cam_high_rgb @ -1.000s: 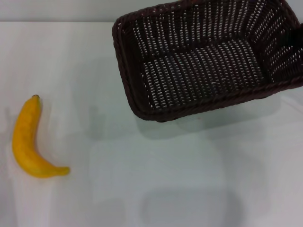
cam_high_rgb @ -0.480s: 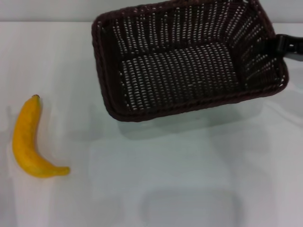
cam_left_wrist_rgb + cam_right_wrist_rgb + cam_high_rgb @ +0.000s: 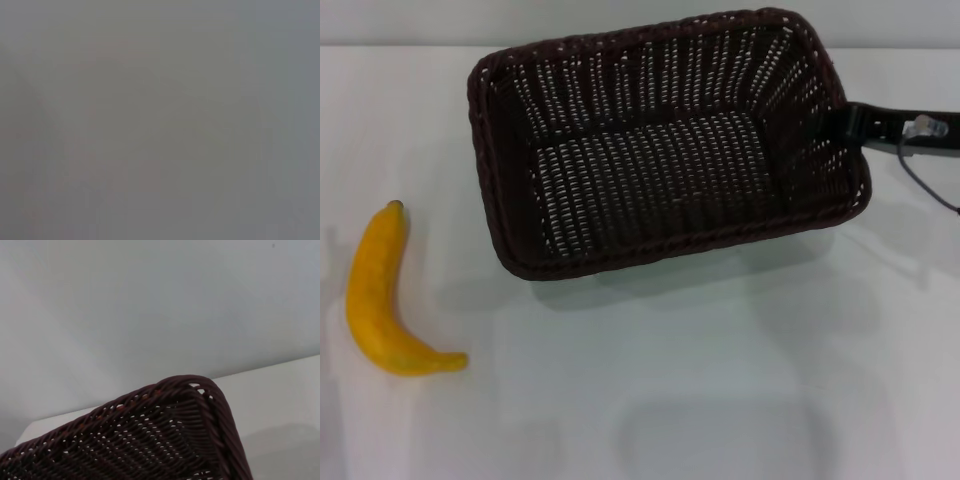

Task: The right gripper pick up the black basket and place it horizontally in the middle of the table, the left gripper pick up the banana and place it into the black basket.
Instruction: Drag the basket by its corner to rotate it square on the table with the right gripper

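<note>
Head view: one black basket [image 3: 660,150], rectangular with rounded corners, woven of dark brown-black wicker in open slats under a braided rim, sits tilted above the far middle of the glossy white counter [image 3: 720,380], its long side running roughly across the view and a soft shadow spread beneath its near edge. The right pincer [image 3: 855,125], blocky matte black, is clamped on the basket's right short wall at the rim, with a thin cable trailing off the arm behind it. One banana [image 3: 382,295], smooth yellow and curved, with a dark tip at its far end and a short stem at its near end, lies flat on the counter at the left, well apart from the basket. Left wrist view: only a blank grey haze; the left pincer does not show. Right wrist view: one rounded corner of the basket [image 3: 165,435] fills the lower part, braided rim over slatted weave, with white counter [image 3: 280,390] beyond.
</note>
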Controlling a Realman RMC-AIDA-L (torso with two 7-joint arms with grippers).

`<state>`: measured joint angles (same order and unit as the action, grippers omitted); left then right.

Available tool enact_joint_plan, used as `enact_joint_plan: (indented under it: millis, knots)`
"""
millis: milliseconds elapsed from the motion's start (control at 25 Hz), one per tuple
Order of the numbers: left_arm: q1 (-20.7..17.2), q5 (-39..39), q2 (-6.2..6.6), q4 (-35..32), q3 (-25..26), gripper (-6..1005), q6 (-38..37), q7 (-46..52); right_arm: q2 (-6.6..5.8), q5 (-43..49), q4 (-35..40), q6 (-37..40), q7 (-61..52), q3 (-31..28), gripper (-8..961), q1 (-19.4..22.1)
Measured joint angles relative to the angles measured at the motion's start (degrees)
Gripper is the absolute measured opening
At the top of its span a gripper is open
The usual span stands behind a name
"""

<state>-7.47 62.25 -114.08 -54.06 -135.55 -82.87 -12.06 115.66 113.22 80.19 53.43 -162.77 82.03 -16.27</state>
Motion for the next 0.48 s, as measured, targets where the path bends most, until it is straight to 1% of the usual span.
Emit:
enact_joint_plan:
  millis: [240,480]
  knots:
    - [-0.03,-0.03,0.0,0.15,-0.03,877,0.03,0.02,-0.01,-1.45,-2.71,-4.44,0.0,4.41,160,0.0]
    - [-0.08,-0.03,0.08,0.6,-0.06,877,0.08,0.03,-0.01,-1.81,-3.91,-7.59,0.0,7.11,167,0.08]
